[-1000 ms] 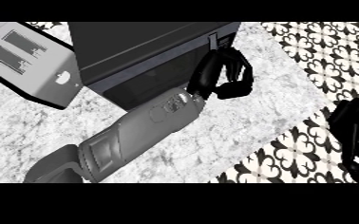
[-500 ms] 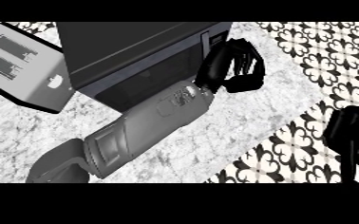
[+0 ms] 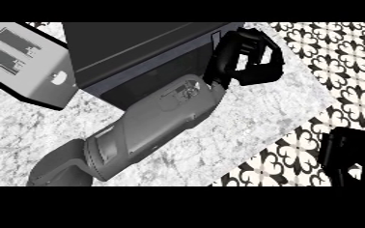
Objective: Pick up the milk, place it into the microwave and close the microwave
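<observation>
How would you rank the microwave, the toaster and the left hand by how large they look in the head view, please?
1. microwave
2. toaster, partly cut off at the view's edge
3. left hand

The hand's nearness to the camera is unsure.

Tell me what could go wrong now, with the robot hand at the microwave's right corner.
1. The left robot hand sits curled at the microwave corner; it may slip past the door edge instead of pushing it.
2. The forearm lies across the front, so it might catch the toaster beside it.
</observation>
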### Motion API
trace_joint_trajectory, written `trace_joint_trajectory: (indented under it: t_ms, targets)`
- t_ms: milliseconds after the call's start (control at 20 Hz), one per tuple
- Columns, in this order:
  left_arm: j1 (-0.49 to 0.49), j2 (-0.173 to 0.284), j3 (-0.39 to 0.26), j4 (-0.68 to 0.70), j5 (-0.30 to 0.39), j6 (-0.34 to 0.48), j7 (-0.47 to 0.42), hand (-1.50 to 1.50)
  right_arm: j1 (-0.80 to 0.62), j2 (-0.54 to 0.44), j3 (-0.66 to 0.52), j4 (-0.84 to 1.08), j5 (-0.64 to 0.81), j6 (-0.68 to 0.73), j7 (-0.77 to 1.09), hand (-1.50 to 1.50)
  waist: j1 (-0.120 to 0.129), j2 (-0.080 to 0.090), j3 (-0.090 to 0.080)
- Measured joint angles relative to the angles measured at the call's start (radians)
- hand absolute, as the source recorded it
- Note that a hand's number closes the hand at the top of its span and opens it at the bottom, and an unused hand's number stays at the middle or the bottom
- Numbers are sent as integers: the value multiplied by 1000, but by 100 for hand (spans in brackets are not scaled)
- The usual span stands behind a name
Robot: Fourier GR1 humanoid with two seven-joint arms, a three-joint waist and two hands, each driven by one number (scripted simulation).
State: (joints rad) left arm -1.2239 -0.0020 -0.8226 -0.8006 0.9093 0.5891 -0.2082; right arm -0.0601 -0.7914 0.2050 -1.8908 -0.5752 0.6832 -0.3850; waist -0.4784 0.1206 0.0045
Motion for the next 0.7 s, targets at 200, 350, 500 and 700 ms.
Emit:
trace_joint_trajectory:
  t_ms: [200, 350, 500, 700]
  targets:
    - [28, 0, 62, -52, 121, -51, -12, 150, 35, 8, 34, -31, -8, 1, 14, 150, 26, 2, -1]
    - [51, 0, 94, -66, 190, -89, -30, 150, 65, 21, 55, -58, -8, -6, 16, 150, 42, -5, -1]
    - [77, 0, 122, -68, 240, -130, -57, 150, 94, 33, 72, -85, -5, -14, 16, 150, 62, -13, -2]
    - [96, 0, 124, -63, 289, -202, -83, 150, 135, 53, 93, -124, 5, -33, 13, 150, 78, -22, -1]
